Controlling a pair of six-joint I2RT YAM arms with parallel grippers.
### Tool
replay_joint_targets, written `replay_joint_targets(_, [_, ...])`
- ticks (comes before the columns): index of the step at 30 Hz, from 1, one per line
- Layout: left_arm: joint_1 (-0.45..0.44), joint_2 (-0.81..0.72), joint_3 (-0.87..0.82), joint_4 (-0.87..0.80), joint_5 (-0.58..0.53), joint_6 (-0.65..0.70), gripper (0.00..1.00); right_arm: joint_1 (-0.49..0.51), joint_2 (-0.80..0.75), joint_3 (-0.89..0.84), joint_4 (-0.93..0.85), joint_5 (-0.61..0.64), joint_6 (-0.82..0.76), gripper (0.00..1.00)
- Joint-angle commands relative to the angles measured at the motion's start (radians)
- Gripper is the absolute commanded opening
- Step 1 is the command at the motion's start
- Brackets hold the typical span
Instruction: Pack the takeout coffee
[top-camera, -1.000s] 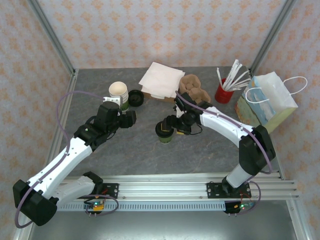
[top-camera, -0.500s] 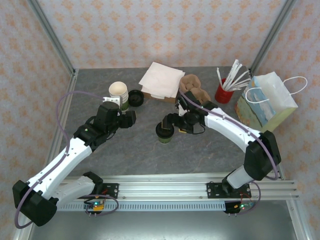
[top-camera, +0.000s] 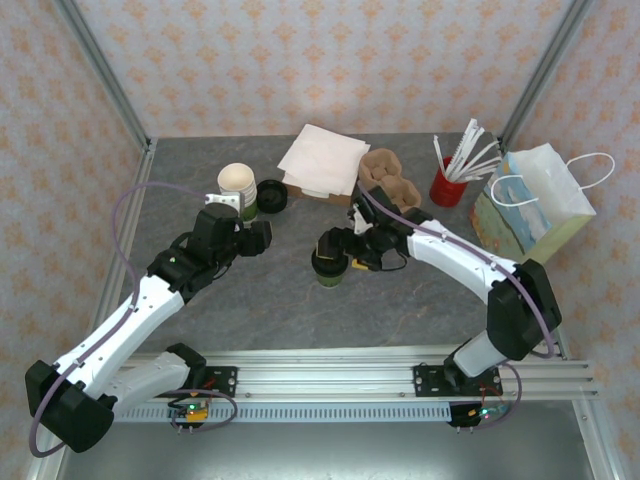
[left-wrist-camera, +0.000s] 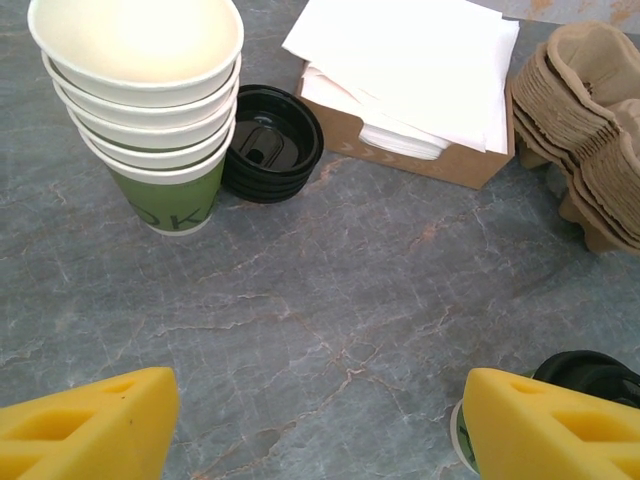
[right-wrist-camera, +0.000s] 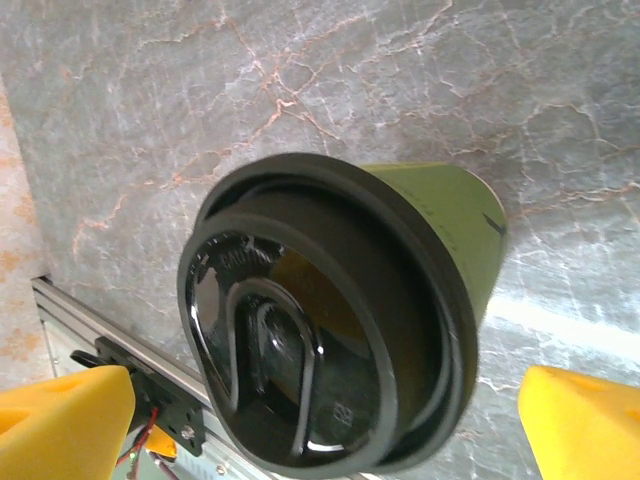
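The takeout coffee (top-camera: 329, 262) stands upright on the table (top-camera: 260, 300), well left of the paper bag (top-camera: 535, 205), lid up and long axis vertical. I judge it light, thin-walled and easy to crush, so a gentle hold on the green sides below the lid suits it. The right gripper (right-wrist-camera: 328, 420) straddles it, jaws wide and clear of the cup; the left gripper (left-wrist-camera: 318, 420), farther from the bag, gapes empty

Your paper cup (right-wrist-camera: 440, 230) is green with a round black plastic lid (right-wrist-camera: 300, 350); the stone-look tabletop (top-camera: 260, 300) is grey, veined rust; at two o'clock, a red plastic tub (top-camera: 445, 190).
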Motion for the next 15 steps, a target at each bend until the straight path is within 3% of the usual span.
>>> replay_joint_targets(1, [0.000,-0.014,0.023,-0.017,-0.034,0.005,0.76,0.013,0.024,-0.006,0.063,-0.031,0.034,0.99])
replay_joint_targets(15, [0.013,-0.034,0.022,-0.031,-0.091,0.011,0.76,0.088,0.108,0.024,0.188,-0.041,0.123,0.98])
